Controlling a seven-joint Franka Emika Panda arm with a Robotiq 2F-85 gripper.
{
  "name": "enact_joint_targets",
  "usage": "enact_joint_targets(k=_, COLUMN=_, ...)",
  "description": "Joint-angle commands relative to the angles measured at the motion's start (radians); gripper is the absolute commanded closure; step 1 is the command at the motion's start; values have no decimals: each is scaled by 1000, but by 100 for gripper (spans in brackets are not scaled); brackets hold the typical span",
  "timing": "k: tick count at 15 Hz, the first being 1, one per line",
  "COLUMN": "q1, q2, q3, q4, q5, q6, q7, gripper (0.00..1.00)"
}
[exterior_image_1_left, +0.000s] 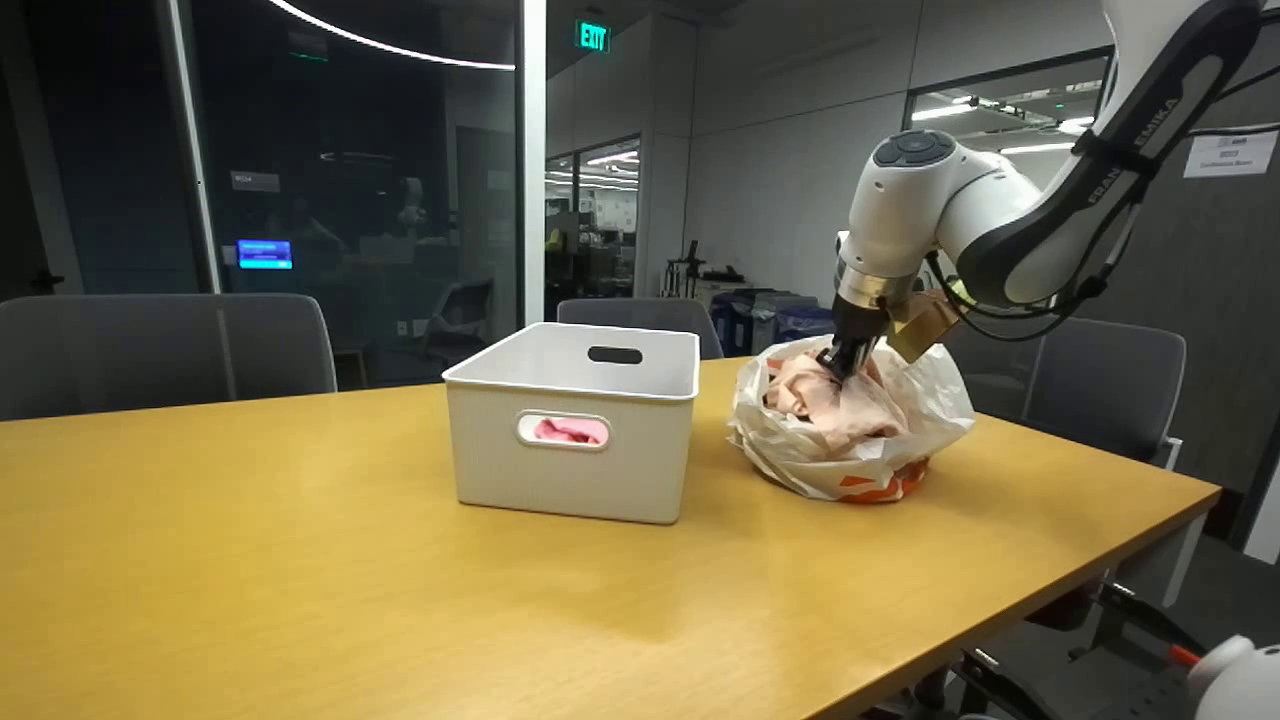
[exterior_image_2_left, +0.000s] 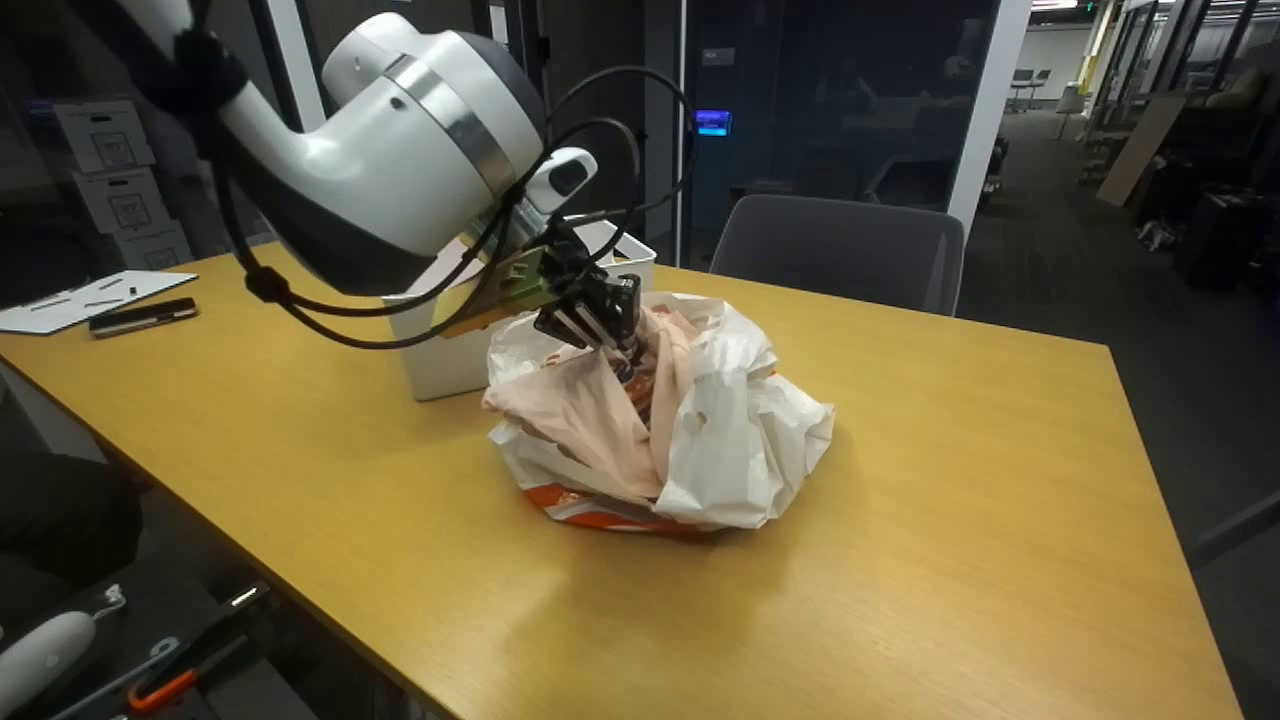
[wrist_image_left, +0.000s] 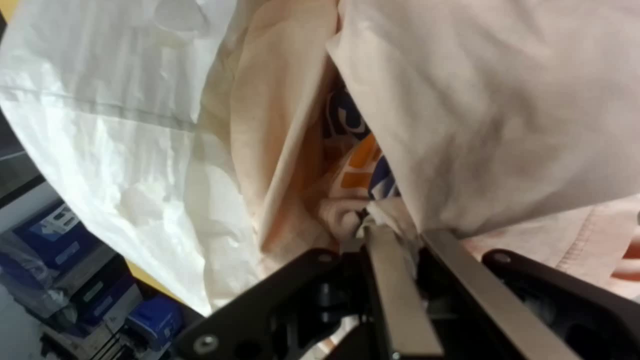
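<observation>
Jaws almost together on pale pink cloth (wrist_image_left: 500, 115) in white bag (exterior_image_2_left: 740, 440)

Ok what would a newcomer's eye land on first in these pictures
Probably the gripper, shut on pale pink cloth in the mouth of a crumpled white plastic bag on the yellow table. Next, the white bin standing beside the bag, with something brighter pink showing through its handle hole. In an exterior view, a green EXIT sign glows high in the background.
</observation>
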Motion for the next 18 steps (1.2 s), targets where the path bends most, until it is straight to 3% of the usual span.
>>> enact_joint_targets(k=1, q1=5, q2=72, q3=-10, q4=85, q5=-198, q6=-1, q7=118, gripper=92)
enact_joint_targets(k=3, q1=-1, q2=124, q3=-10, q4=93, q5=-205, q6=11, q7=133, gripper=92)
enact_joint_targets(k=11, q1=-79, q2=247, q3=4, q4=89, q5=71, q6=272, q7=62, gripper=93)
enact_joint_targets(k=13, q1=-75, q2=240, q3=-11, q4=96, q5=70, q6=207, q7=75, gripper=93)
enact_joint_targets(k=18, q1=-121, q2=332, q3=22, q4=107, q5=248, q6=185, q7=-51, gripper=93)
